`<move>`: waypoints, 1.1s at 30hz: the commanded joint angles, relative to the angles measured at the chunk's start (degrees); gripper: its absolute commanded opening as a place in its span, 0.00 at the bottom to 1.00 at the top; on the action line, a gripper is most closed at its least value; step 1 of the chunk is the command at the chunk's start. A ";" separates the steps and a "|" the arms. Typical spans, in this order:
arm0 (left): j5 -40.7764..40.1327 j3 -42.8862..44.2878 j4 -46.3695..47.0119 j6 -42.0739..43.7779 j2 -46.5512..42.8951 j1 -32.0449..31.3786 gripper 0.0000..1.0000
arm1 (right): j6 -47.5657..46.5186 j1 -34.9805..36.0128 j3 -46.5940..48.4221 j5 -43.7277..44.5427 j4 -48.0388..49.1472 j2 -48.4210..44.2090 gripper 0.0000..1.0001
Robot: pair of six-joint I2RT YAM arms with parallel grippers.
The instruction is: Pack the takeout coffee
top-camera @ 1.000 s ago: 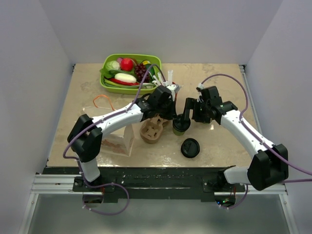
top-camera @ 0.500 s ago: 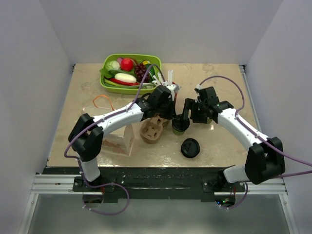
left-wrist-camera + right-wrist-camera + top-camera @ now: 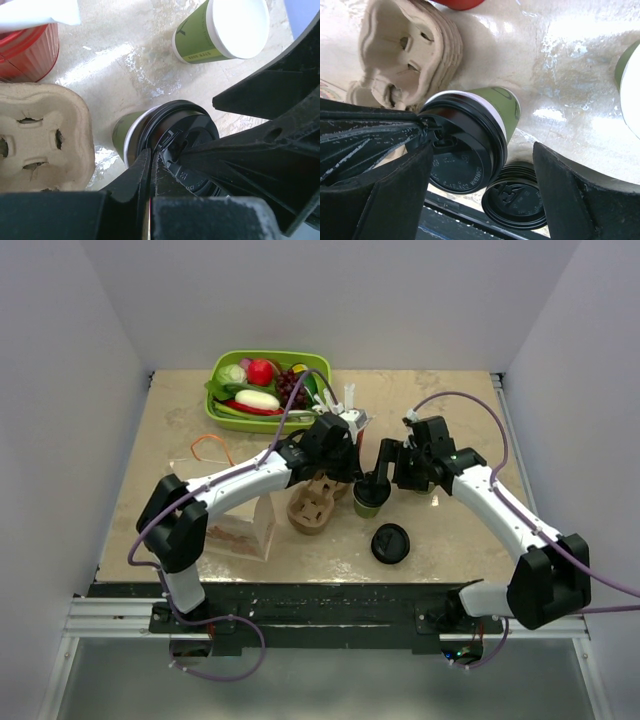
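Note:
The takeout coffee, a green cup with a black lid, stands on the table right of the cardboard carrier. It shows in the left wrist view and in the right wrist view. My left gripper is shut, and its tips rest on the lid's edge. My right gripper is open, with one finger on each side of the lidded cup. In the top view both grippers meet over the cup, the left and the right.
A stack of black lids lies in front of the cup. A second green cup, open, stands behind it. A red cup with white sticks, a green basket of vegetables, a paper bag and an orange band are also here.
The right arm swung slightly left and back. Both grippers stay at the lidded cup, which has not visibly moved.

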 commanded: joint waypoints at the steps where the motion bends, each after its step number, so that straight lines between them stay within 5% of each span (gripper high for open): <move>1: -1.19 0.98 0.78 0.85 -2.66 0.09 0.00 | -0.55 -0.08 2.56 0.77 -0.76 -0.86 0.85; 33: 3.90 -0.60 1.83 0.85 0.95 1.41 0.00 | -0.02 -0.17 1.51 0.95 -0.85 0.02 0.82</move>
